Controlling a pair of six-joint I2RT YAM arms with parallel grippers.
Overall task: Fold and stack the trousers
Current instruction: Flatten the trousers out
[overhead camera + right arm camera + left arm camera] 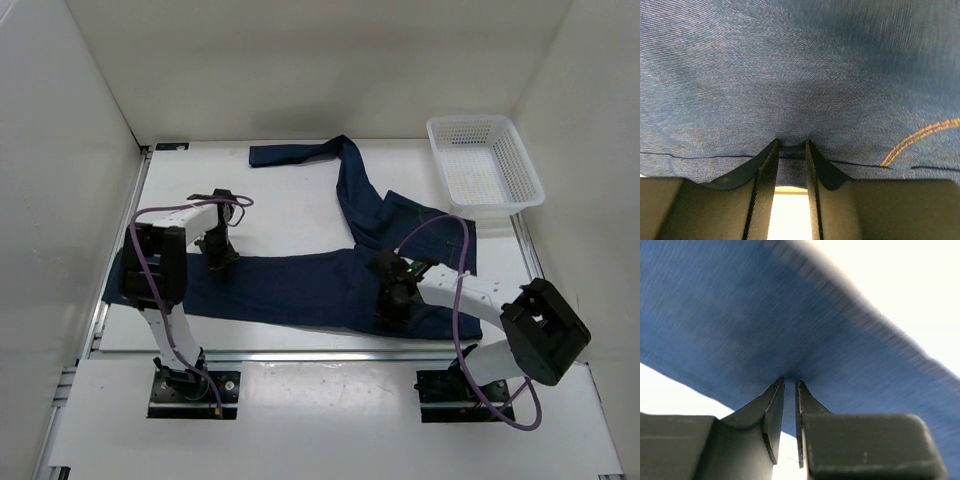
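Observation:
The dark navy trousers [300, 285] lie spread on the white table [290, 210]. One leg runs left along the front, and the other leg [350, 175] bends up to the back. My left gripper [222, 256] is at the far edge of the front leg, its jaws slightly open at the cloth [765, 315], as the left wrist view [789, 381] shows. My right gripper [388, 305] is at the near edge of the seat part, part open at the denim [790, 65], as the right wrist view [791, 144] shows. Tan stitching [920, 140] shows to its right.
A white mesh basket [527, 160] stands at the back right corner. White walls close in the table on the left, back and right. A metal rail [300, 355] runs along the near edge, between the arm bases and the trousers.

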